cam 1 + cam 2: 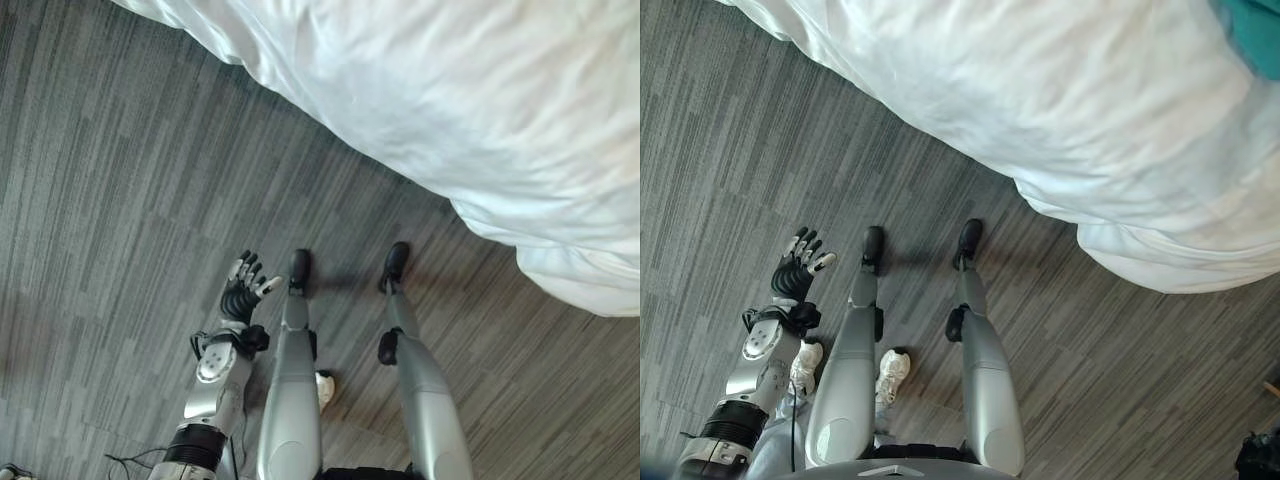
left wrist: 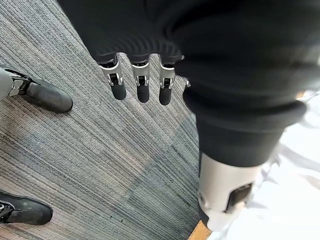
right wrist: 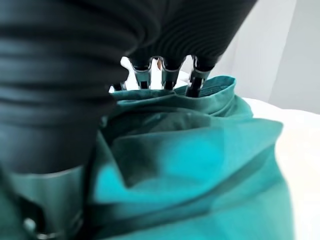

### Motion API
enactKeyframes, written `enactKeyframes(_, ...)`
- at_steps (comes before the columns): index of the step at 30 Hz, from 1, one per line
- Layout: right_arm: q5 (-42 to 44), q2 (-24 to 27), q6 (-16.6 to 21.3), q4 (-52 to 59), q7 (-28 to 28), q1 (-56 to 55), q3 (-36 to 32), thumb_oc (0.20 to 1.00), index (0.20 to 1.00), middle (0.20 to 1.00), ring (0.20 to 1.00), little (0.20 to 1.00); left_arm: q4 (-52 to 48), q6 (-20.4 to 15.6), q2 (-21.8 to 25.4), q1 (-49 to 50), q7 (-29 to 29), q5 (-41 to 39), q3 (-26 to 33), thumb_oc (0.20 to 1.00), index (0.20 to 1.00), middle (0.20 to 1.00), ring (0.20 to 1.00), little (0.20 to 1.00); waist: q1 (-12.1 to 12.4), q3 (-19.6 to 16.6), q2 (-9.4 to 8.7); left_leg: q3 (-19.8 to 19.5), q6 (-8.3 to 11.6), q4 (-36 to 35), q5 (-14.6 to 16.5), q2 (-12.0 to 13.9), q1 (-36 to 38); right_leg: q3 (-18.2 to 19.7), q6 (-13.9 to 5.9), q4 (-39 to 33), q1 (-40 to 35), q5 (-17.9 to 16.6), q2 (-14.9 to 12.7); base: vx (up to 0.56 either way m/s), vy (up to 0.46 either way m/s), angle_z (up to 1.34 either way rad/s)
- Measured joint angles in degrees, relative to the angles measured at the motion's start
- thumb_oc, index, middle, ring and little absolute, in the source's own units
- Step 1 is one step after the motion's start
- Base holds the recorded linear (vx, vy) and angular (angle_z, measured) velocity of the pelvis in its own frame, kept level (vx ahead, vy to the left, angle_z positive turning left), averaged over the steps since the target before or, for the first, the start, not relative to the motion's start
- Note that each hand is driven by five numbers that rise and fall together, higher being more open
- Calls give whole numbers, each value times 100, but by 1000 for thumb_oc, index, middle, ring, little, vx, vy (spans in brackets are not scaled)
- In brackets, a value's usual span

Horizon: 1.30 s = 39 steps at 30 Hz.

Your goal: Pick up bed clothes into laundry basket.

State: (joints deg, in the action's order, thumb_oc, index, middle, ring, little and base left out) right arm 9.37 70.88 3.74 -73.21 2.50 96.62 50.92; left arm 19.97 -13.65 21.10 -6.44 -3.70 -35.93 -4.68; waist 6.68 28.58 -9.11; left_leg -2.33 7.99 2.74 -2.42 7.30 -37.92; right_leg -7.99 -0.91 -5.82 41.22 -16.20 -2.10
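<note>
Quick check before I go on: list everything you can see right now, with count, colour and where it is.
White bedding: one mass, white, draped over the bed and hanging to the floor ahead of the robot.
Teal garment: one, teal, bunched up on the white bedding, right under the right hand; a corner of it shows at the bed's far right.
Carpet: grey, striped, covering the floor.
Person's shoes: two, white, on the carpet close behind the robot.
Left hand: one, fingers straight, hanging empty above the carpet.
Right hand: one, fingertips dipping behind a fold of the teal garment; grip not visible.
</note>
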Motion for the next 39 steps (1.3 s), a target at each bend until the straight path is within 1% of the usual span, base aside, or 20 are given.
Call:
enactKeyframes(5, 73, 0, -77, -209, -66, 11, 11, 1000, 1000, 1000, 1000, 1000, -2, -2, -3, 0, 7, -121, 19, 1000, 1000, 1000, 1000, 1000, 76, -8, 16, 7, 1, 30, 1, -10, 0, 18, 11, 0, -3, -19, -5, 0, 0, 0)
enactKeyframes(6, 73, 0, -87, -208, -84, 11, 9, 395, 395, 395, 395, 395, -2, -2, -5, 0, 11, -159, 36, 1000, 1000, 1000, 1000, 1000, 102, -12, 27, 7, 1, 34, 1, -10, 0, 19, 17, 0, -3, -24, -6, 0, 0, 0)
enactKeyframes(7, 73, 0, -93, -208, -112, 11, 10, 200, 200, 200, 200, 200, -4, -3, -3, -1, 11, -167, 54, 1000, 1000, 1000, 1000, 1000, 125, -13, 29, 9, 1, 38, 1, -11, 0, 22, 23, 0, -4, -28, -5, 0, 0, 0)
enactKeyframes(14, 59, 0, -124, -275, -155, 242, -171, 200, 200, 200, 200, 200, 14, -2, 52, -3, 27, -210, 177, 1000, 1000, 1000, 1000, 1000, 195, -34, 75, 25, 13, 59, -34, -57, 43, 68, 72, 0, -38, -82, -29, 0, 0, 0)
enactKeyframes(16, 57, 0, -124, -330, -80, 252, -166, 200, 200, 200, 200, 200, 13, -1, 35, -10, 29, -210, 168, 1000, 1000, 1000, 1000, 1000, 232, -62, 134, 30, 11, 59, -35, -62, 99, 68, 87, 1, -84, -94, -37, 0, 0, 0)
enactKeyframes(17, 56, 0, -127, -365, -17, 257, -185, 200, 200, 200, 200, 200, 15, -2, 30, -10, 36, -210, 156, 1000, 1000, 1000, 1000, 1000, 261, -114, 243, 21, 7, 57, -39, -63, 118, 56, 88, 1, -115, -95, -49, -3, 2, 3)
enactKeyframes(19, -2, 0, -159, -418, -14, 243, -186, 200, 200, 200, 200, 200, 10, -8, 33, -13, 36, -210, 164, 1000, 1000, 1000, 1000, 1000, 296, -167, 351, 20, -9, 57, -51, -78, 139, 55, 82, 1, -141, -100, -64, -4, 9, 4)
enactKeyframes(21, -4, 1, -181, -422, -13, 243, -210, 200, 200, 200, 200, 200, -3, -9, 42, -15, 25, -213, 182, 1000, 1000, 1000, 1000, 1000, 291, -191, 400, 29, -19, 54, -75, -103, 163, 71, 72, 2, -156, -117, -85, 0, 0, 0)
enactKeyframes(23, 28, 3, -177, -404, -3, 128, -522, 200, 200, 200, 200, 200, 0, -6, 37, -28, 18, -215, 162, 1000, 1000, 1000, 1000, 1000, 263, -190, 402, 37, -24, 34, -91, -118, 295, 76, 84, 2, -274, -139, -97, 6, 21, 0)
enactKeyframes(24, 251, 5, -176, -186, 52, -193, -1066, 200, 200, 200, 200, 200, 4, -3, 31, -39, 7, -218, 162, 1000, 1000, 1000, 1000, 1000, 235, -188, 410, 36, -26, -17, -91, -120, 524, 76, 67, 1, -486, -124, -101, 20, 35, 4)
enactKeyframes(25, 429, 8, -151, -48, 119, -349, -1186, 200, 200, 200, 200, 200, 4, -12, 28, -34, 2, -217, 163, 1000, 1000, 1000, 1000, 1000, 152, -226, 426, 32, -26, -57, -88, -123, 620, 79, -49, 0, -576, -26, -106, 6, 38, 7)
enactKeyframes(27, 725, 59, -39, 486, 267, -905, -1700, 200, 200, 200, 200, 200, -2, -18, 24, -28, -23, -216, 167, 1000, 1000, 1000, 1000, 1000, 69, -317, 415, 38, -34, -101, -96, -149, 737, 81, -107, 0, -681, 21, -128, 12, 14, 5)
enactKeyframes(29, 878, 79, 59, 759, 345, -1283, -1835, 200, 200, 200, 200, 200, -7, -16, 6, -21, -46, -214, 167, 1000, 1000, 1000, 1000, 1000, -29, -449, 394, 46, -47, -123, -105, -173, 792, 88, -114, 1, -717, 26, -144, 8, 23, -2)
enactKeyframes(30, 936, 129, 66, 1240, 405, -1858, -2385, 200, 200, 200, 200, 200, -4, -5, -13, -30, -59, -211, 174, 1000, 1000, 1000, 1000, 1000, -77, -448, 391, 111, -52, -177, -108, -177, 1004, 130, -114, 1, -891, 26, -150, 58, 59, -9)
enactKeyframes(32, 970, 134, 130, 1572, 480, -2513, -2687, 200, 200, 200, 200, 200, -2, -2, -23, 17, -93, -210, 186, 1000, 1000, 1000, 1000, 1000, -135, -476, 395, 182, -73, -275, -92, -174, 1411, 199, -145, 1, -1218, 95, -154, 75, 59, -14)
enactKeyframes(33, 972, 118, 132, 1851, 498, -2938, -3047, 200, 200, 200, 200, 200, -1, -2, -25, 42, -101, -209, 226, 1000, 1000, 1000, 1000, 1000, -154, -479, 400, 183, -75, -322, -92, -173, 1592, 197, -131, 0, -1370, 82, -152, 52, 49, -8)
enactKeyframes(35, 971, 124, 189, 1968, 579, -3451, -3257, 200, 200, 200, 200, 200, 3, -3, -20, 77, -111, -209, 267, 1000, 1000, 1000, 1000, 1000, -249, -608, 409, 197, -101, -448, -72, -179, 1880, 221, -192, -2, -1586, 180, -165, 70, 61, -5)
enactKeyframes(36, 972, 125, 191, 2056, 649, -3742, -3496, 200, 200, 200, 200, 200, 2, -3, -17, 80, -110, -209, 290, 1000, 1000, 1000, 1000, 1000, -304, -638, 427, 207, -115, -487, -70, -187, 2004, 221, -202, -1, -1695, 191, -171, 82, 65, -4)
enactKeyframes(37, 972, 75, 196, 2352, 692, -4376, -4111, 200, 200, 200, 200, 200, 5, 3, -17, 103, -115, -209, 351, 1000, 1000, 1000, 1000, 1000, -359, -640, 430, 238, -119, -579, -69, -189, 2286, 229, -197, -1, -1931, 225, -174, 98, 62, -3)
enactKeyframes(39, 972, 38, 203, 2444, 710, -4907, -4481, 200, 200, 200, 200, 200, 50, 4, -19, 171, -128, -208, 387, 1000, 1000, 1000, 1000, 1000, -377, -721, 459, 305, -146, -677, -46, -181, 2623, 248, -210, -2, -2197, 259, -172, 97, 47, -9)
